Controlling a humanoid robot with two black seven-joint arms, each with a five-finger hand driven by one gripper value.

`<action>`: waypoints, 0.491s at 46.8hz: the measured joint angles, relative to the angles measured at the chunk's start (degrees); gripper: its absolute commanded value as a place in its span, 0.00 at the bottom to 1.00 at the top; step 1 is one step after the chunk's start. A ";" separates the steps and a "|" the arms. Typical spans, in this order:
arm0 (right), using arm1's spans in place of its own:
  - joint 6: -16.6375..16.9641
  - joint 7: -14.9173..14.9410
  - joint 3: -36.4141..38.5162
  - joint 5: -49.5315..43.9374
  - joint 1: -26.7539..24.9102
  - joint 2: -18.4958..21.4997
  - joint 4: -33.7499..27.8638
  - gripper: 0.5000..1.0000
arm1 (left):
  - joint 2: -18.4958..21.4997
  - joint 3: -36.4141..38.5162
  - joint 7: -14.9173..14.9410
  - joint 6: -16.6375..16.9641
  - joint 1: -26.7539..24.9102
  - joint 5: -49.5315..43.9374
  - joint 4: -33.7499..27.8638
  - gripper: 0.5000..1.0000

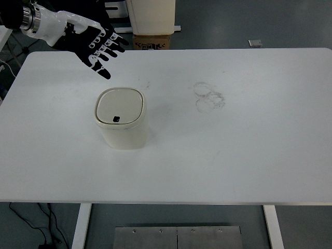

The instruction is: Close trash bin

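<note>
Cream trash bin (122,124) stands lid-closed; left hand (96,45) hovers apart, fingers spread.

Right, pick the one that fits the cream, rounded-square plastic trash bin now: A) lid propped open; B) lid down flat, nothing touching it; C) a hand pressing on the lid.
B: the cream trash bin's lid lies flat, and the left hand hovers apart, fingers spread.
</note>
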 measured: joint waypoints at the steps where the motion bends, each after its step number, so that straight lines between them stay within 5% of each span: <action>1: 0.01 0.00 0.00 0.00 -0.01 0.00 0.00 0.98 | 0.07 -0.19 0.00 0.00 0.41 -0.54 0.37 1.00; 12: 0.00 -0.04 0.00 -0.01 0.00 0.00 0.00 0.98 | 3.21 -5.41 -0.05 0.01 5.86 -2.51 3.92 1.00; 23: 0.00 -0.04 0.00 -0.01 -0.01 0.00 0.00 0.98 | 7.80 -18.42 -1.20 0.00 16.04 -2.91 5.87 1.00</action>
